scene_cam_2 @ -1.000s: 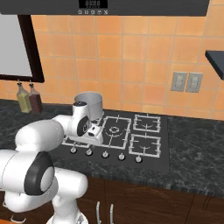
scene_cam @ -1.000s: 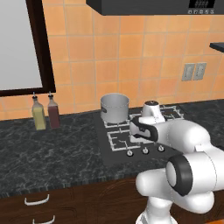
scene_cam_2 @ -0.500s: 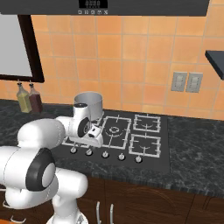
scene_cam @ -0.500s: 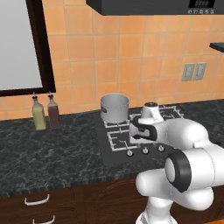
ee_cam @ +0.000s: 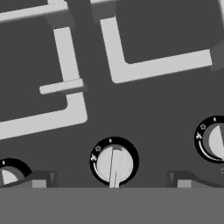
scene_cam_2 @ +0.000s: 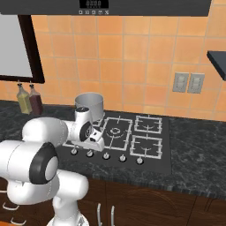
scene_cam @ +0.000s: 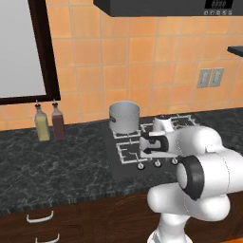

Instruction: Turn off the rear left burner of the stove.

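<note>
The stove [scene_cam: 124, 163] [scene_cam_2: 164, 160] is a black glass cooktop with pale grey grates and a front row of round silver knobs. A steel pot [scene_cam: 124, 117] [scene_cam_2: 89, 104] stands on the rear left burner [scene_cam: 117, 135]. My gripper [scene_cam: 144, 152] [scene_cam_2: 99, 145] hangs just above the left part of the knob row, pointing down. In the hand view the gripper [ee_cam: 111, 180] is open, and a silver knob [ee_cam: 114, 162] lies centred between the two fingertips [ee_cam: 39, 179], its pointer bar nearly upright. Whether the tips touch the knob, I cannot tell.
Neighbouring knobs [ee_cam: 214, 141] sit on both sides of the centred one. Two bottles [scene_cam: 50, 122] [scene_cam_2: 27, 99] stand on the dark speckled counter [scene_cam: 47, 166] to the left. A tiled wall with outlets [scene_cam_2: 188, 82] rises behind, under a range hood [scene_cam_2: 106, 5].
The hand has sunk slightly toward the knob row; nothing else has moved.
</note>
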Controlling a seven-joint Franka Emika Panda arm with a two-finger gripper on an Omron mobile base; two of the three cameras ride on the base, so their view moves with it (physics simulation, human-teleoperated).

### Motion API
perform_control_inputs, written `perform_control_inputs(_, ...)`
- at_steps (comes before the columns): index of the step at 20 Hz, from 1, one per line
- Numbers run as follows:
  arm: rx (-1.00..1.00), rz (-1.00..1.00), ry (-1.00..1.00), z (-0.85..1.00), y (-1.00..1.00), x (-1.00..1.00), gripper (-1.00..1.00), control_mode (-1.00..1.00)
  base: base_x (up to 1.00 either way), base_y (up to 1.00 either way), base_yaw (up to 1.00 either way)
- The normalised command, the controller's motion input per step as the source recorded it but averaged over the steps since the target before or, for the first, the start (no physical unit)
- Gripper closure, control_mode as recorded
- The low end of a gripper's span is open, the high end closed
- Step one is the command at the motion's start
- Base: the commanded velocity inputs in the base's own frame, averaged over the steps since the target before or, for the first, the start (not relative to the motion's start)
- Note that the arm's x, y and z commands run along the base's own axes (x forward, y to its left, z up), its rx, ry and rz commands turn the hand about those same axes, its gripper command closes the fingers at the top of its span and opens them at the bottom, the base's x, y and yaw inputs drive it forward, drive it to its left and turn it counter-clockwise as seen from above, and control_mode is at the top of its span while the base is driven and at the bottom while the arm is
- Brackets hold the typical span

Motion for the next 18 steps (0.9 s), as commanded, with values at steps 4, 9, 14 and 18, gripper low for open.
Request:
perform_control_inputs(4, 0.00, -0.01, 0.00, -0.06, 0.00, 0.02, -1.00, -1.00, 0.00, 0.00, 0.00)
perform_control_inputs(9, 0.00, 0.00, 0.00, -0.09, 0.00, 0.00, -1.00, -1.00, 0.00, 0.00, 0.00)
perform_control_inputs(14, 0.00, 0.00, 0.00, -0.11, 0.00, 0.00, -1.00, -1.00, 0.00, 0.00, 0.00)
perform_control_inputs(18, 0.00, 0.00, 0.00, -0.09, 0.00, 0.00, -1.00, -1.00, 0.00, 0.00, 0.00)
